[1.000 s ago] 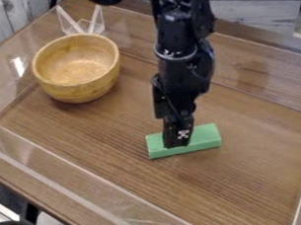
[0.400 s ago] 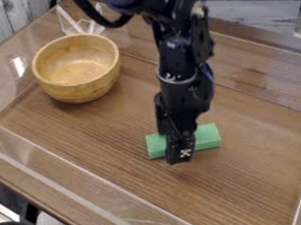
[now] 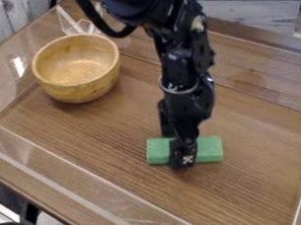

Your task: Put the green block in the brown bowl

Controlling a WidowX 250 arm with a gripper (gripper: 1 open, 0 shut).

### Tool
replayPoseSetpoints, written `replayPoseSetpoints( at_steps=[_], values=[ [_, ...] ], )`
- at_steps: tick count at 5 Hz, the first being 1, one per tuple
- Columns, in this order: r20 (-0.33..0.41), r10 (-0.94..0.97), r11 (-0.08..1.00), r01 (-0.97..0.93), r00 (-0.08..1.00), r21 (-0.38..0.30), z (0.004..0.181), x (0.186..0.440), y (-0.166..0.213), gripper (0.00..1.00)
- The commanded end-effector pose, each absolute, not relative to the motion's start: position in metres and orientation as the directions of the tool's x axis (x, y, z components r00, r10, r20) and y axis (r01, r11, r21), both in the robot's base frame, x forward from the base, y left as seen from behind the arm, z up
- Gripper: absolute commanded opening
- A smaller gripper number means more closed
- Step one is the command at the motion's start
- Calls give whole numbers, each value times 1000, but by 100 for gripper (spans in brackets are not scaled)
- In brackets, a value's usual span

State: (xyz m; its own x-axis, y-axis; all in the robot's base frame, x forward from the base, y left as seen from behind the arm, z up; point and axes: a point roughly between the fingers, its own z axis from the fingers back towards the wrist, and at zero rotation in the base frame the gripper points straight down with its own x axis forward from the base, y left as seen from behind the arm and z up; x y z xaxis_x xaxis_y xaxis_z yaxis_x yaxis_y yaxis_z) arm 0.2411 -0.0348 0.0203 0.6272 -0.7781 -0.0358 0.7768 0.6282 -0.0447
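Note:
The green block [image 3: 209, 150] lies flat on the wooden table, right of centre and near the front. My gripper [image 3: 185, 153] points straight down and has come down over the block's middle, its black fingers astride it; the jaws look open, not pressed onto the block. The block's ends show on both sides of the fingers. The brown bowl [image 3: 76, 67], round and light wood, stands empty at the back left, well away from the gripper.
A clear plastic rim [image 3: 39, 164] runs along the table's front left edge. A clear plastic stand [image 3: 79, 22] sits behind the bowl. The black arm [image 3: 174, 43] reaches in from the top.
The gripper has sunk toward the table, from just above the green block to down around it. The block has moved slightly toward the front; the bowl has not moved.

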Motion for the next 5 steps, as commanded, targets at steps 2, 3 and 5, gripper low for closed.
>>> replayPoseSetpoints(
  at_steps=[2, 3, 5],
  values=[
    [-14, -773, 635, 772, 635, -42, 28, 245, -34, 0],
    [-17, -751, 660, 749, 660, -59, 32, 245, -32, 0],
    [-23, -718, 695, 715, 695, -79, 38, 245, -29, 0]
  ],
)
